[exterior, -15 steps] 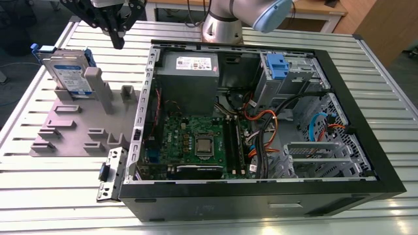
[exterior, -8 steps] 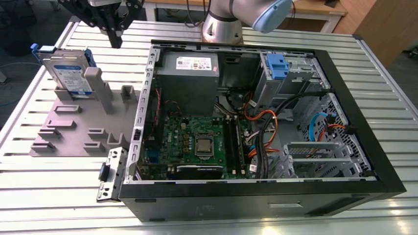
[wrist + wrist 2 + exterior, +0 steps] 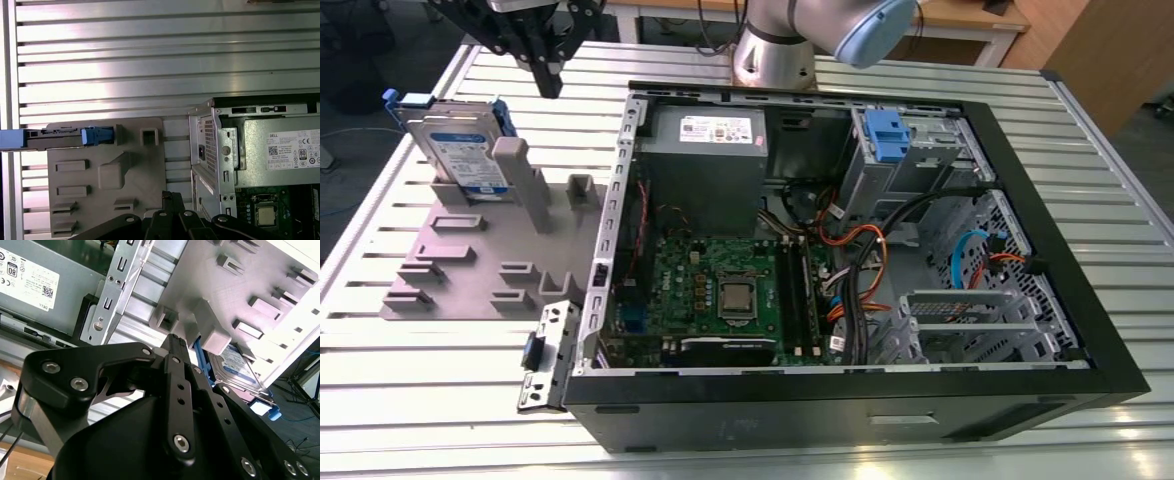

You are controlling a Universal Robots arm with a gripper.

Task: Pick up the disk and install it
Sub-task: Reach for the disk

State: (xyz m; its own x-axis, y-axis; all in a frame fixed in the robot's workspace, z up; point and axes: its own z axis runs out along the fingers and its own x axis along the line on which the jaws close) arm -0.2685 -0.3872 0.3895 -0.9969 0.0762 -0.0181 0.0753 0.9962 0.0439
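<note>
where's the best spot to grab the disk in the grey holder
Probably its upper edge, pinched across the two flat faces, coming from straight above. The disk stands on edge in the holder, whose posts cover its lower part, while the top with the blue bracket stands free.

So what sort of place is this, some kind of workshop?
Probably a robotics lab or test bench for computer assembly: a robot arm at a slatted metal table, with an opened computer case and a grey holder propping a disk upright.
</note>
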